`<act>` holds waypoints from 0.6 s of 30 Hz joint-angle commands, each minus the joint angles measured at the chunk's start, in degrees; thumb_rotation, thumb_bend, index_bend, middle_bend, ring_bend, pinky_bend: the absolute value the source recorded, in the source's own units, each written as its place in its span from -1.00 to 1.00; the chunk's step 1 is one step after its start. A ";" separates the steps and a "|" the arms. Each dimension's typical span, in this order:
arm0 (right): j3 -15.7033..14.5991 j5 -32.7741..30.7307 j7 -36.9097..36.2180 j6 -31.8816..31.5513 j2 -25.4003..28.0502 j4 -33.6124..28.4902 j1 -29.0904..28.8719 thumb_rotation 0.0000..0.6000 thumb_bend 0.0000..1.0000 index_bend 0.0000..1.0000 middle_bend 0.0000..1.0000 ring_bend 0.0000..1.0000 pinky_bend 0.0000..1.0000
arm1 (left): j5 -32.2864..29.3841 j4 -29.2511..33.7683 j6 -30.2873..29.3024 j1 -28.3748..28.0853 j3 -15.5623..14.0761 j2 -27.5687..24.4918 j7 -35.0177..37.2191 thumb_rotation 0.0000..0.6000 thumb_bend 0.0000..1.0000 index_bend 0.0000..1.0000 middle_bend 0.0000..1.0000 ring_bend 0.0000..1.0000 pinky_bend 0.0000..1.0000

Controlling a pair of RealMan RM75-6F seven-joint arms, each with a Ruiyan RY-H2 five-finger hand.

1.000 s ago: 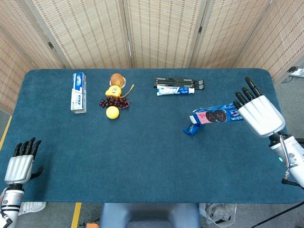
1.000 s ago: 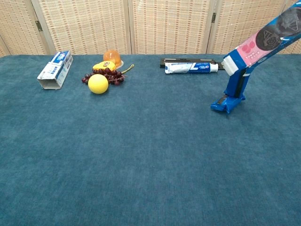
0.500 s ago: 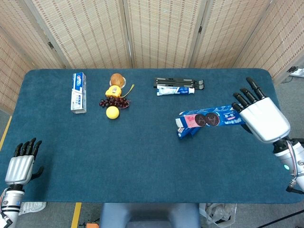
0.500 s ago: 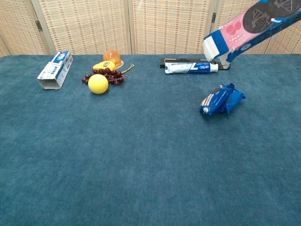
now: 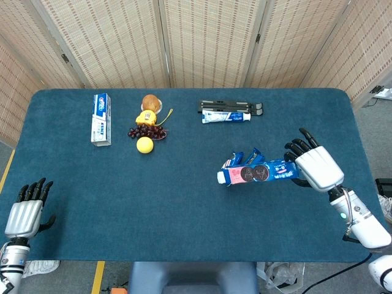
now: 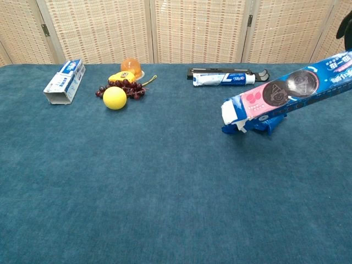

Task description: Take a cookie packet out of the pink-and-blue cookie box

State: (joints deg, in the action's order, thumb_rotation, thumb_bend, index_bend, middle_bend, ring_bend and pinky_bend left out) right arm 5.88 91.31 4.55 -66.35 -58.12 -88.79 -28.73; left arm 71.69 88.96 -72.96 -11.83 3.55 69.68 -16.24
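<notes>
- My right hand (image 5: 317,168) grips the pink-and-blue cookie box (image 5: 257,174) near the table's (image 5: 184,202) right edge.
- Two blue cookie packets lie just behind the box.
- My left hand (image 5: 24,211), front-left corner, holds nothing, fingers apart.

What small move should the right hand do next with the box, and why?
Probably lower the cookie box onto bare table and release it. Two blue cookie packets already lie on the cloth just behind the box, so the right hand holding it has likely nothing left to shake out.
</notes>
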 commanded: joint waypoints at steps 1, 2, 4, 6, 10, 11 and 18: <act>-2.27 1.75 -5.24 -0.63 -5.27 6.65 0.46 1.00 -0.56 0.11 -0.43 -0.59 -1.00 | 0.27 0.02 -0.13 -0.02 -0.10 -0.03 -0.09 1.00 -0.29 -1.00 -1.00 -1.00 -1.00; -2.83 1.86 -6.00 -0.19 -5.91 7.89 0.51 1.00 -0.56 0.10 -0.45 -0.59 -1.00 | 0.31 -0.05 -0.11 -0.04 -0.17 0.02 -0.24 1.00 -0.29 -1.00 -1.00 -1.00 -1.00; -3.60 1.97 -7.04 0.36 -6.74 9.40 0.63 1.00 -0.56 0.05 -0.53 -0.61 -1.00 | 0.23 -0.05 0.10 -0.10 -0.22 -0.01 -0.25 1.00 -0.29 -1.00 -1.00 -1.00 -1.00; -4.86 1.70 -7.65 2.01 -7.11 10.69 0.84 1.00 -0.56 -0.14 -0.68 -0.70 -1.00 | 0.12 -0.08 0.15 -0.14 -0.16 -0.05 -0.20 1.00 -0.29 -1.00 -1.00 -1.00 -1.00; -6.22 -1.09 -4.09 7.39 -5.20 10.25 0.58 1.00 -0.56 -0.94 -1.00 -1.00 -1.00 | 0.02 -0.13 0.10 -0.16 -0.21 0.11 -0.62 1.00 -0.29 -1.00 -1.00 -1.00 -1.00; -6.06 -2.38 -2.44 8.26 -4.61 9.68 0.64 1.00 -0.56 -1.00 -1.00 -1.00 -1.00 | 0.05 -0.08 0.13 -0.19 -0.27 0.15 -0.78 1.00 -0.29 -1.00 -1.00 -1.00 -1.00; -5.82 -7.01 -3.91 11.83 1.00 2.69 1.06 1.00 -0.56 -1.00 -1.00 -1.00 -1.00 | 0.18 0.13 0.04 -0.18 -0.33 0.06 -0.60 1.00 -0.29 -1.00 -1.00 -1.00 -1.00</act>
State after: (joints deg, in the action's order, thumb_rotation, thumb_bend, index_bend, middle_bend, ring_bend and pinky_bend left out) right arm 0.23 84.86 3.32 -55.54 -59.52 -83.64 -27.92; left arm 71.82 89.05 -72.91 -12.02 3.23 69.79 -16.92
